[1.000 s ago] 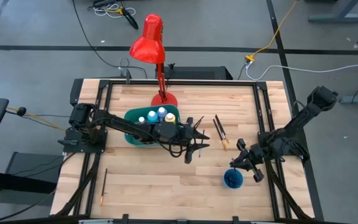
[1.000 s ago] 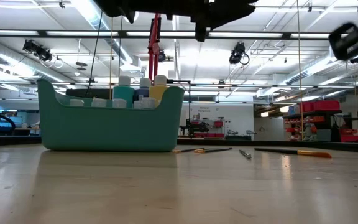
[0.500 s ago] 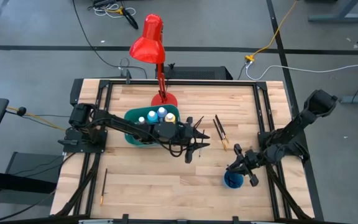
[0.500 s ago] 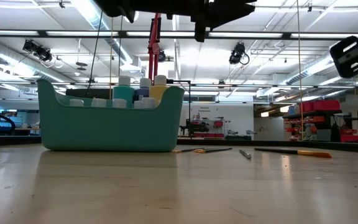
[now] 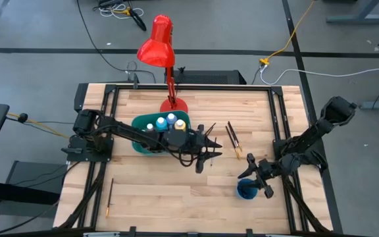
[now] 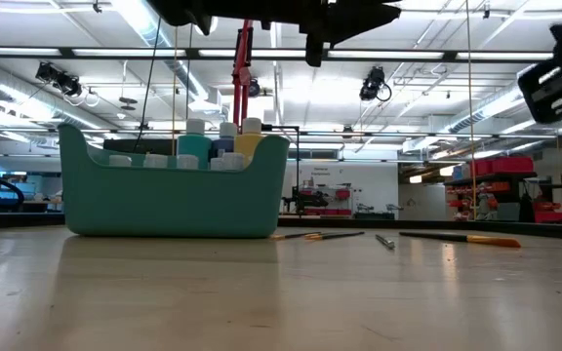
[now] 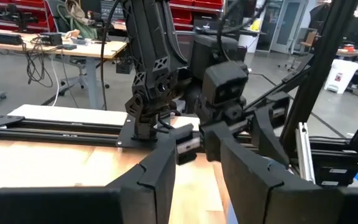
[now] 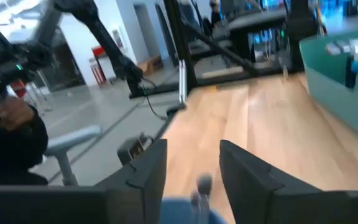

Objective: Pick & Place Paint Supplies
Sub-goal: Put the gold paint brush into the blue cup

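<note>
A teal bin (image 5: pixel 151 141) stands left of centre with several white-capped paint bottles (image 5: pixel 170 122) upright in it. Two paintbrushes (image 5: pixel 233 139) lie on the wood right of the bin; another brush (image 5: pixel 110 197) lies near the front left corner. My left gripper (image 5: pixel 210 146) hovers open above the table just right of the bin, with nothing between its fingers (image 7: pixel 160 174). My right gripper (image 5: pixel 250 176) stands open over the small blue cup (image 5: pixel 245 191). A brush end (image 8: pixel 202 183) sticks up from the cup (image 8: pixel 191 214), in the gap between the fingers.
A red desk lamp (image 5: pixel 160 46) stands on its base behind the bin at the far edge. Black frame rails run along the table's sides. Bare wood lies open across the near middle of the table (image 5: pixel 176 197).
My right gripper has sunk a little and gone toward the table's near edge, opening over the blue cup. My left arm has kept still over the bin.
</note>
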Tool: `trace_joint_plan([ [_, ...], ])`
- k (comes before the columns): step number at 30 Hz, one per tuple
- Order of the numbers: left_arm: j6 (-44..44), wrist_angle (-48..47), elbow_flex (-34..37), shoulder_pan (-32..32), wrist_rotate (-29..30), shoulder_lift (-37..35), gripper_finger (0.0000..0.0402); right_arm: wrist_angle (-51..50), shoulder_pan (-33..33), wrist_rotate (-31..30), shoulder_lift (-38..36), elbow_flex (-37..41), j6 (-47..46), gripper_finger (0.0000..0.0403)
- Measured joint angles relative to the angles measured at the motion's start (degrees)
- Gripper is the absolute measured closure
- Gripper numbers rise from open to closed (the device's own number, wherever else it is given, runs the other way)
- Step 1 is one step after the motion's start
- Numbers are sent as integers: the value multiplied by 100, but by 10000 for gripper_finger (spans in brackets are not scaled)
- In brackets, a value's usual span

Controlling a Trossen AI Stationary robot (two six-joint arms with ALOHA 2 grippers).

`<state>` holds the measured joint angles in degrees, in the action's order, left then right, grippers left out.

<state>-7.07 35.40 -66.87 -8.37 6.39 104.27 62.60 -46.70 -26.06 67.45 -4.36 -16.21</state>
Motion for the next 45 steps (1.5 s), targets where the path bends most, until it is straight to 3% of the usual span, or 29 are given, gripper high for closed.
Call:
trace_joint_plan([
  [7, 101, -513, -2, -288, 50, 0, 270, 1395, 64, -4, -1, 0, 1398, 215],
  [12, -728, -1593, -9, -649, 385, -60, 270, 1958, 215, -5, -3, -2, 2299, 207],
  [17, -1445, -3137, -210, -1132, 885, -251, 274, 1986, 395, -4, -3, -2, 2557, 206],
  [20, -2353, -4825, -592, -1409, 1094, -366, 284, 1990, 547, -4, -3, -5, 2719, 207],
  [25, -4453, -7056, -1217, -1817, 613, -367, 302, 1968, 844, -6, -19, -126, 2945, 207],
  [34, -8175, -9681, -1145, -2535, -610, -356, 295, 1709, 1211, 210, -11, -272, 3046, 207],
  [38, -9414, -9905, -987, -2840, -1346, -356, 270, 1675, 1336, 771, -12, -271, 3048, 207],
  [45, -10357, -9641, -521, -3436, -1961, -356, 219, 1518, 1416, 1283, -12, -271, 3011, 207],
])
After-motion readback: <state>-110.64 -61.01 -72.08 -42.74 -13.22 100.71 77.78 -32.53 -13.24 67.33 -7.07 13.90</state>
